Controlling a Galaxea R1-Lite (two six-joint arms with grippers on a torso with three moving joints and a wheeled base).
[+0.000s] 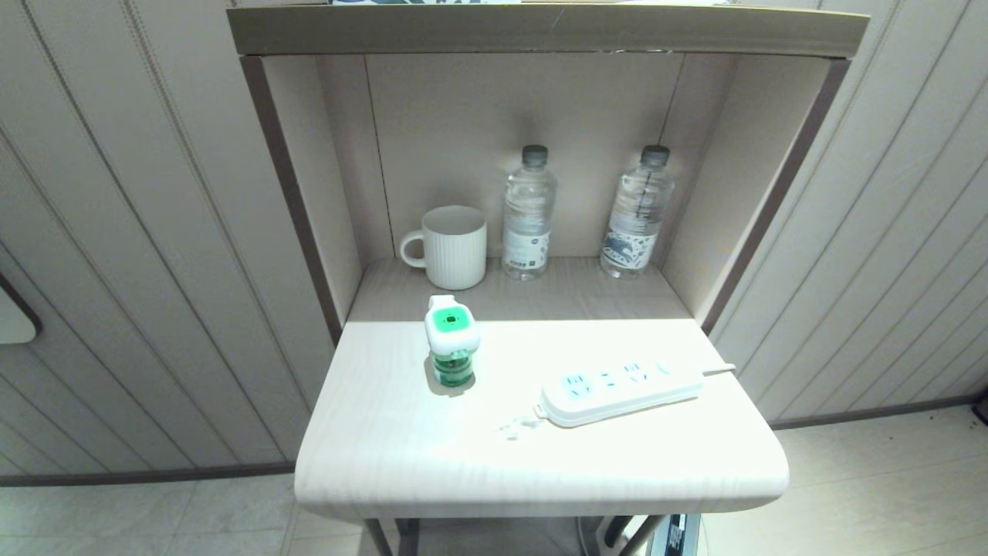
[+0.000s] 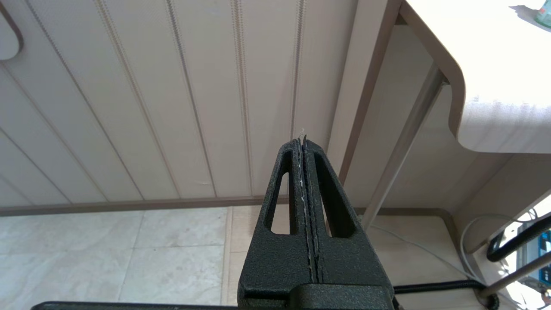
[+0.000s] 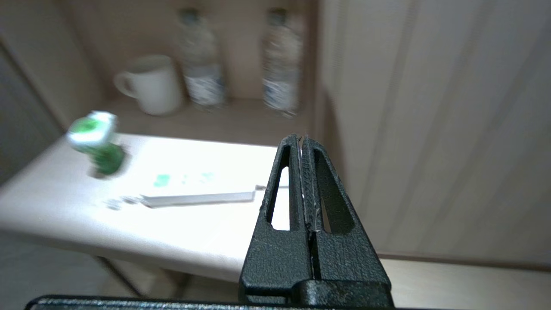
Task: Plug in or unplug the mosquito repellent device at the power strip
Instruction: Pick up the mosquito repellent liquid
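Clenched empty, the right tool (image 3: pixel 302 142) hangs off the counter's (image 3: pixel 206 232) edge; the mosquito repellent device (image 3: pixel 97 144) stands unplugged ahead, beyond the power strip (image 3: pixel 198 197), whose length runs crosswise between.

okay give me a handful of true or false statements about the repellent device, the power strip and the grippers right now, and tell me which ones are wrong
1. The mosquito repellent device is plugged into the power strip. False: it stands apart on the table.
2. The power strip's outlets are all empty. True.
3. The right gripper holds the device. False: it is shut on nothing, off the table's edge.
4. The left gripper is shut, above table level. True.
5. The mug stands between the two water bottles. False: it stands beside them.
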